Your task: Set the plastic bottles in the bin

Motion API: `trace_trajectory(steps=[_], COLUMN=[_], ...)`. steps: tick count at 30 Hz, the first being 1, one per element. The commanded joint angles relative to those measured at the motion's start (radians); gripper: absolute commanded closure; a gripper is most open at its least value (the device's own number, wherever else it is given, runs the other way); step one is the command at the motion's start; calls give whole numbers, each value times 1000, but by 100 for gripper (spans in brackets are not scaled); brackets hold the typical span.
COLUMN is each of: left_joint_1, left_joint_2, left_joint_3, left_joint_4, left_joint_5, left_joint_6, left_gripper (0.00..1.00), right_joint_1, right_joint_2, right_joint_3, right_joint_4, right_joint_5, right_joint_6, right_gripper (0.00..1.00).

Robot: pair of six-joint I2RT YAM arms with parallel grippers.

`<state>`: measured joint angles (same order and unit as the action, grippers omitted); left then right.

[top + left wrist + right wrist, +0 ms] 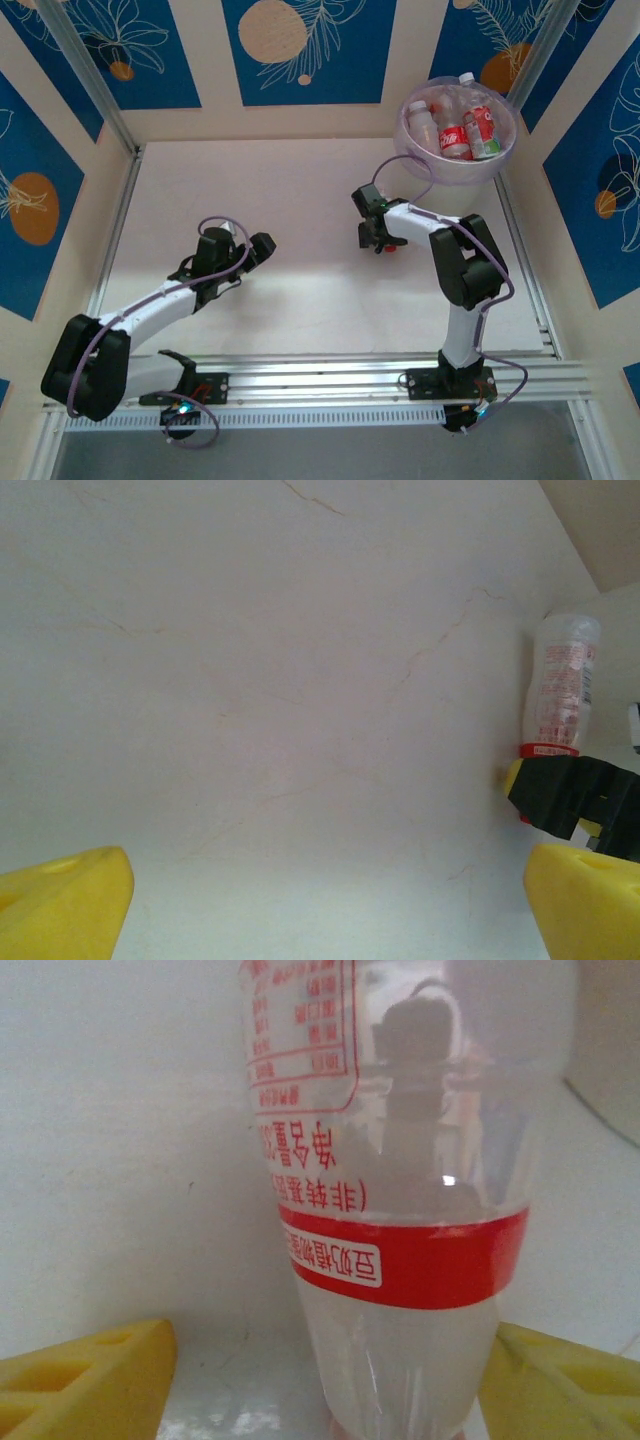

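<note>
A clear bottle with a red label band [400,1250] lies on the table between my right gripper's [330,1390] yellow fingers. Those fingers stand open, with a wide gap on the left side. From the left wrist view the same bottle [560,685] pokes out past the black right gripper [575,800]. In the top view only its red cap [388,249] peeks from under the right gripper [372,238]. My left gripper [255,250] hovers open over bare table, its yellow fingertips [60,900] far apart. The round translucent bin [455,178] at the back right holds several bottles [455,130].
Blue and cream patterned walls close in the table on three sides. An aluminium rail [330,375] runs along the near edge by the arm bases. The bin sits close to the back right corner wall.
</note>
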<state>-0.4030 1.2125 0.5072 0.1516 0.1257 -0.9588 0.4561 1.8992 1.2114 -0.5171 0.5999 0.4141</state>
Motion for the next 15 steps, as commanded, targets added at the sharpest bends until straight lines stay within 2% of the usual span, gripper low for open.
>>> trace_trajectory(steps=[1, 9, 15], left_joint_1=[13, 14, 15], left_joint_2=[-17, -19, -22], left_joint_3=[-10, -6, -7], left_joint_4=[-7, -2, -3], left_joint_5=[-1, 6, 9], left_joint_6=[14, 10, 11], left_gripper=[0, 0, 0], right_joint_1=[31, 88, 107], right_joint_2=[-10, -64, -93], right_joint_3=[-15, -85, -135], right_joint_4=[9, 44, 67], right_joint_5=[-39, -68, -70], right_joint_6=[15, 35, 56], right_gripper=[29, 48, 56])
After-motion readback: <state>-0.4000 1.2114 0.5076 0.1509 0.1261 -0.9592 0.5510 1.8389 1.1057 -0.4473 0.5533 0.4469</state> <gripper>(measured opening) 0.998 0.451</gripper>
